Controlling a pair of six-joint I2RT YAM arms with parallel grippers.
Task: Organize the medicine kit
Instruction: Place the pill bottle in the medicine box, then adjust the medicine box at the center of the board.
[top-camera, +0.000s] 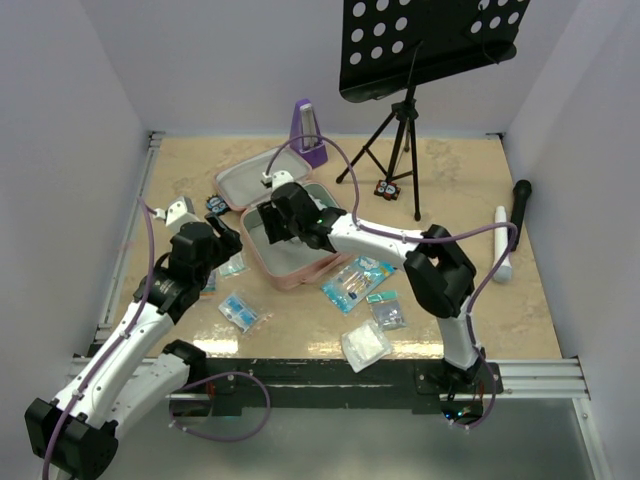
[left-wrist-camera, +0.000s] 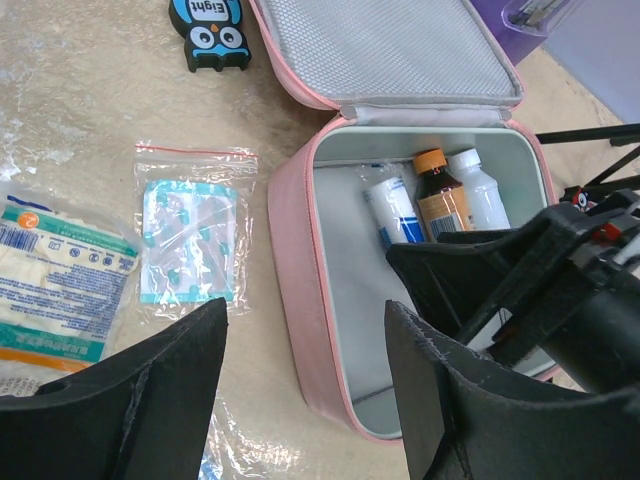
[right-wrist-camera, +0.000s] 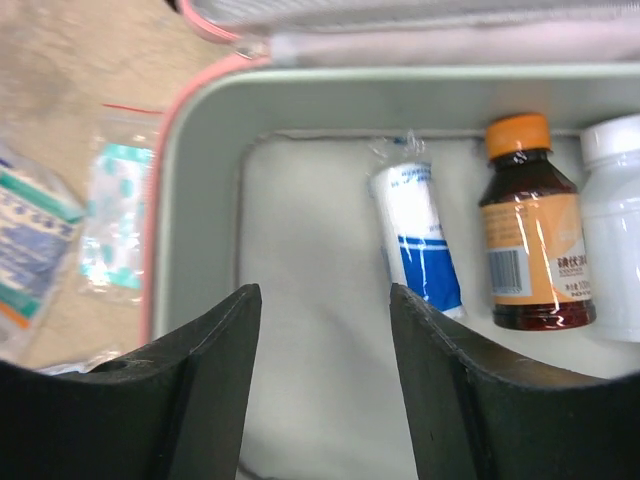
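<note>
The pink medicine kit (top-camera: 287, 279) lies open mid-table with its lid (top-camera: 243, 178) folded back. Inside the grey lining (right-wrist-camera: 310, 300) lie a white-and-blue wrapped roll (right-wrist-camera: 415, 240), a brown bottle with an orange cap (right-wrist-camera: 530, 250) and a white bottle (right-wrist-camera: 615, 240). My right gripper (right-wrist-camera: 325, 290) hangs open over the kit's bare floor, left of the roll, holding nothing. My left gripper (left-wrist-camera: 305, 305) stands open just outside the kit's left wall (left-wrist-camera: 300, 250), with nothing between its fingers. From above, the right gripper (top-camera: 285, 215) covers the kit's inside and the left gripper (top-camera: 225, 240) is beside it.
A bag of teal plasters (left-wrist-camera: 188, 240), a gauze packet (left-wrist-camera: 55, 290) and an owl-shaped item (left-wrist-camera: 212, 30) lie left of the kit. Several packets (top-camera: 355, 283) lie at its front right. A purple metronome (top-camera: 308, 130) and a music stand (top-camera: 400, 120) stand behind.
</note>
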